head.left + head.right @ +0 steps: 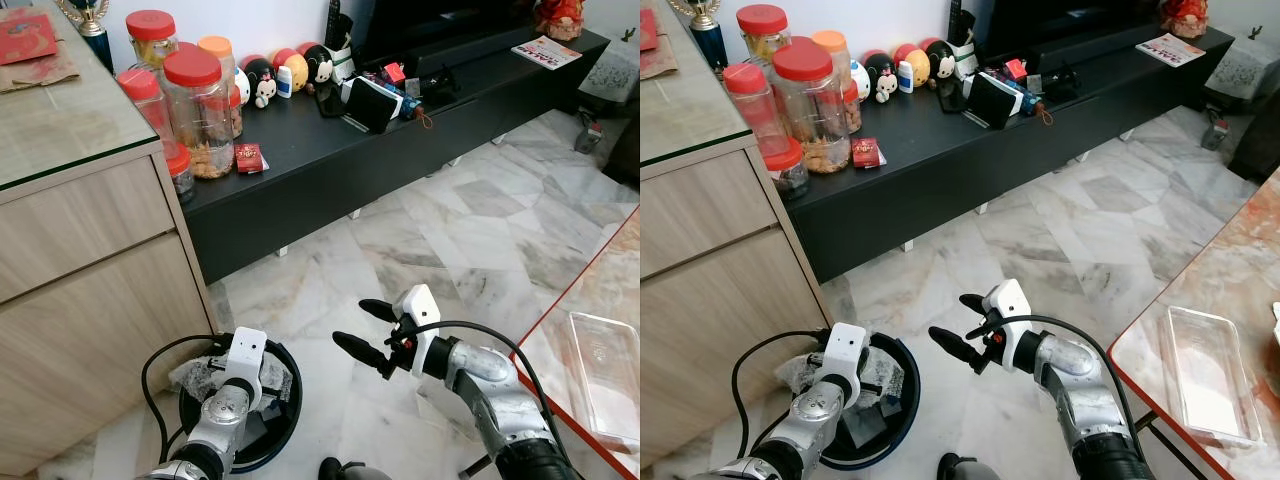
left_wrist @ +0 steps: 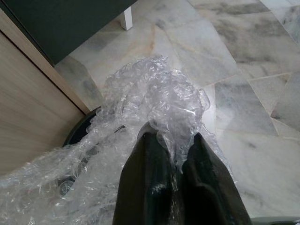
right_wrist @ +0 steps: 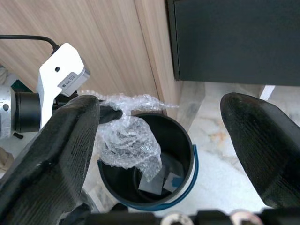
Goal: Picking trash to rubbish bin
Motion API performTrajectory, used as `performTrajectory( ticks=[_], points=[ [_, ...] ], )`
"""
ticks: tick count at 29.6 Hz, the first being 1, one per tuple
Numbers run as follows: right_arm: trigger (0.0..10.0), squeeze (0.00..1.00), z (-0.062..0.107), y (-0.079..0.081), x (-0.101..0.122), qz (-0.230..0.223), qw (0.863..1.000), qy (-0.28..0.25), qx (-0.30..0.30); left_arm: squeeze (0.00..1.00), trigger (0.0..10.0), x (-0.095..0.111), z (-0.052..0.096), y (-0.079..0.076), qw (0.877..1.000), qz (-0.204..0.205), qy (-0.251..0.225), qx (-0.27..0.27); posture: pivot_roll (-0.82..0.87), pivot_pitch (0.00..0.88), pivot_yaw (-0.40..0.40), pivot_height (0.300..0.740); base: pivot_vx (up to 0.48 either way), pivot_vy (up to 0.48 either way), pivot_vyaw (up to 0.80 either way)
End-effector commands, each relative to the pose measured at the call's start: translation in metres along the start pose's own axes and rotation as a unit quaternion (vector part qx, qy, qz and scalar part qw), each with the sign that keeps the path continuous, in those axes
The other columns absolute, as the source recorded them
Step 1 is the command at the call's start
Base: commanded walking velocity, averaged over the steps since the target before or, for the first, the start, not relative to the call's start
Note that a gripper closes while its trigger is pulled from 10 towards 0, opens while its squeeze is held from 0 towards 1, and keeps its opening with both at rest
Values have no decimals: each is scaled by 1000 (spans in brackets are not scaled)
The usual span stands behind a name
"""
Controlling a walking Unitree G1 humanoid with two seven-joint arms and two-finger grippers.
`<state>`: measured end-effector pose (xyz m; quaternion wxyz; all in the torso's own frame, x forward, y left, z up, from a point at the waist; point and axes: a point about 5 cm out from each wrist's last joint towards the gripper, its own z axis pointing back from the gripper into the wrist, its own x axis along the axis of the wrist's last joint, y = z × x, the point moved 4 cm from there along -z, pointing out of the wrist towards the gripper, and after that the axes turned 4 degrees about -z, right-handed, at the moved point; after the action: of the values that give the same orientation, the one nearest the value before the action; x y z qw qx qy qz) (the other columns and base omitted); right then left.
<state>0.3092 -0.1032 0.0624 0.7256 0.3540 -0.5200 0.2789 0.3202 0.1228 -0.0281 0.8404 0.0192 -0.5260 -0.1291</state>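
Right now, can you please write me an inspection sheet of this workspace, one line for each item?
Surface: grey-veined white marble floor.
Job's things: crumpled clear bubble wrap held over the round black rubbish bin with blue handle; dark scraps lie inside it.
Clutter: red-lidded clear plastic jars and small figurines on the low black TV bench.
Grippers: left gripper has its fingers shut on the wrap; right gripper is open beside the bin.
Cables: black cable loops by the left arm.
Surroundings: light wooden cabinet; clear rectangular plastic tray on a red-edged table.
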Motion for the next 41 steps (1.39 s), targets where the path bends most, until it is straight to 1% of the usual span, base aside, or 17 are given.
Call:
performTrajectory(
  ticks=[1,13,41],
  points=[
    [10000,0,3,0,5,5,1000,-3,-4,1000,10000,-9,2,-6,1000,-1,19,-9,-191,187,-138,740,0,0,0],
    [10000,0,3,1,6,-2,1000,-1,-8,1000,10000,-10,2,-6,1000,-3,22,-4,-182,183,-143,740,0,0,0],
    [10000,0,0,-2,8,-5,1000,-2,-12,1000,10000,-10,2,4,1000,1,22,15,-173,170,-168,740,0,0,0]
  ],
)
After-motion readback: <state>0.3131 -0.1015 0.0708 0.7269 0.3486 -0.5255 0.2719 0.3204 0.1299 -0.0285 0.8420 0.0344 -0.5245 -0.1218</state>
